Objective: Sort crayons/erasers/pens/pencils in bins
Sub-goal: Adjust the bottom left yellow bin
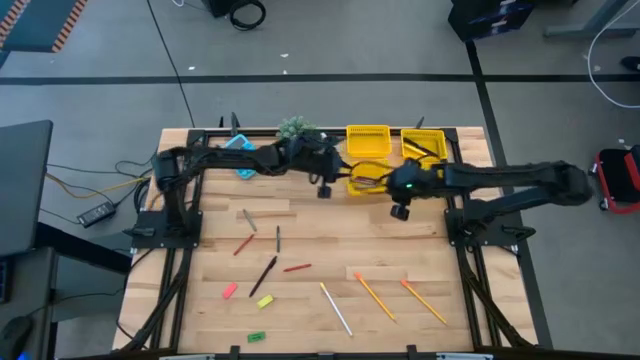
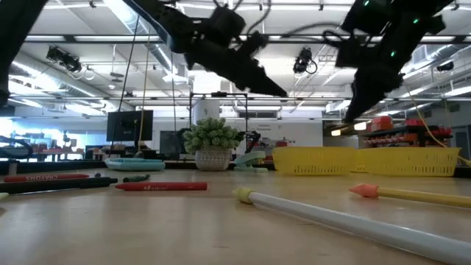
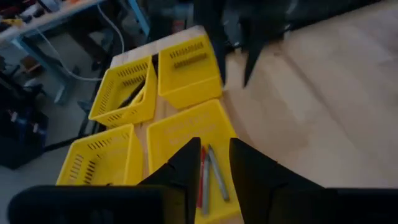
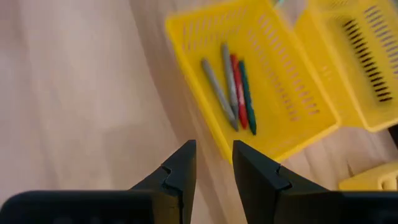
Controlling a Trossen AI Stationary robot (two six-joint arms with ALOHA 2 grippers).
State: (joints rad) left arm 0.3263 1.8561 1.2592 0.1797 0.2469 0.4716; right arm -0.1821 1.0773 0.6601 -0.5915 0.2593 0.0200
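You had the left gripper (image 1: pixel 324 187) raised over the near bin (image 3: pixel 186 134), its fingers slightly parted and empty, likely because that bin already took its sticks. Beside it, the right gripper (image 1: pixel 400 210) hung just in front of the same bin (image 4: pixel 273 81), fingers narrowly apart, nothing pinched. Four crayons (image 4: pixel 233 87), grey, red and green, lay inside. Pens (image 1: pixel 263 275), erasers (image 1: pixel 264 300) and pencils (image 1: pixel 378 297) remained scattered on the table (image 1: pixel 320 250) nearer you, still unsorted.

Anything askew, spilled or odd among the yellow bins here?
No, the bins at the back stand flat, one with a dark pen propped inside. The bin holding four crayons sits flat. Nothing spilled.
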